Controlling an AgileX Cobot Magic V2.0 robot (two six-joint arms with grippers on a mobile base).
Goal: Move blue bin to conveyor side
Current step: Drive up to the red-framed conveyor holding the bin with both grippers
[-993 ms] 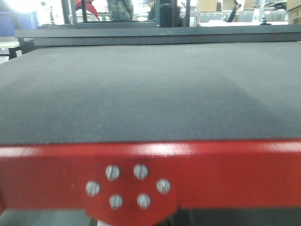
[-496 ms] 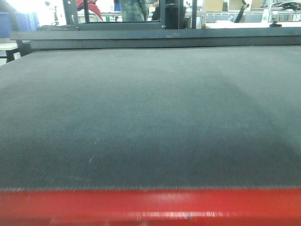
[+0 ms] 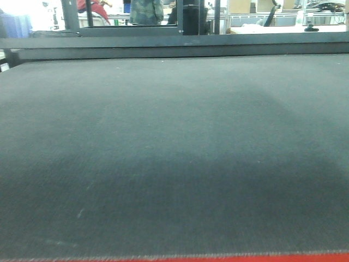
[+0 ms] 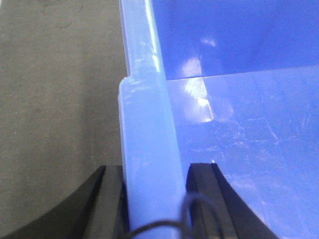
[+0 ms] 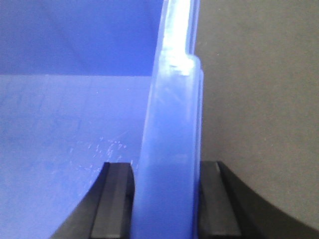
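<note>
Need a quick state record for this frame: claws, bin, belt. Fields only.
left claw: shut on blue bin, one finger on each side of its rim
right claw: shut on blue bin, straddling its rim the same way
bin contents: none visible in the wrist views
conveyor belt: dark grey, fills the front view
red edge strip: thin sliver at the bottom of the front view
bin in front view: no
grey surface beside bin: belt or floor, cannot tell
</note>
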